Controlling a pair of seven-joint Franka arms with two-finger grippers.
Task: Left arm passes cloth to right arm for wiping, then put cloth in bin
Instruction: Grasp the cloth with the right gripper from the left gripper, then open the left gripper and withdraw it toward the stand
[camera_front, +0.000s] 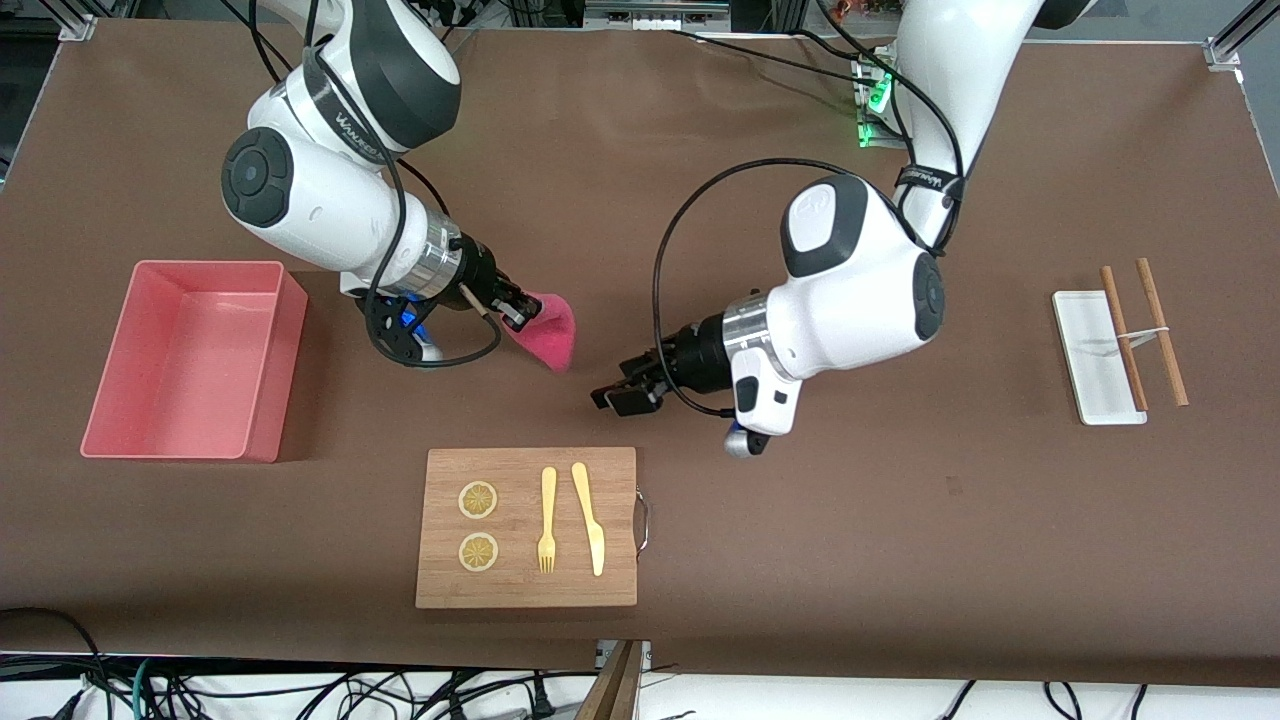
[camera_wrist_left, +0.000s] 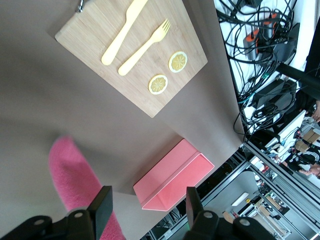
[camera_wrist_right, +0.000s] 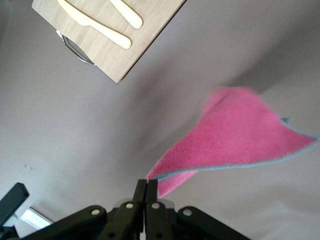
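Nearest the front camera lies the wooden cutting board (camera_front: 527, 527), flat on the brown table (camera_front: 900, 560), with a metal handle at the edge toward the left arm's end. On it sit two lemon slices (camera_front: 478, 500) side by side, a pale yellow plastic fork (camera_front: 547, 520) and a matching knife (camera_front: 589, 517), the fork between the slices and the knife.

The right gripper (camera_front: 516, 306) is up in the air over bare table, farther from the camera than the board. Its fingers are pressed together on one corner of the cloth (camera_front: 550, 331) (the right wrist view shows the pads meeting on the fabric), and the rest of the magenta-pink towel hangs free from that pinch, clear of the table.

The left gripper (camera_front: 622, 393) hovers over bare table just beside the hanging cloth, toward the left arm's end. Its jaws stand wide apart with nothing between them; in its wrist view the cloth (camera_wrist_left: 80, 180) passes outside one finger (camera_wrist_left: 102, 210).

The bin (camera_front: 262, 375), a salmon-pink rectangular tub, rests on the table toward the right arm's end, well apart from the cloth, and holds nothing.

Toward the left arm's end a small flat white tray (camera_front: 1085, 360) lies with a pair of brown chopsticks (camera_front: 1142, 331) across it, one stick mostly on the table.
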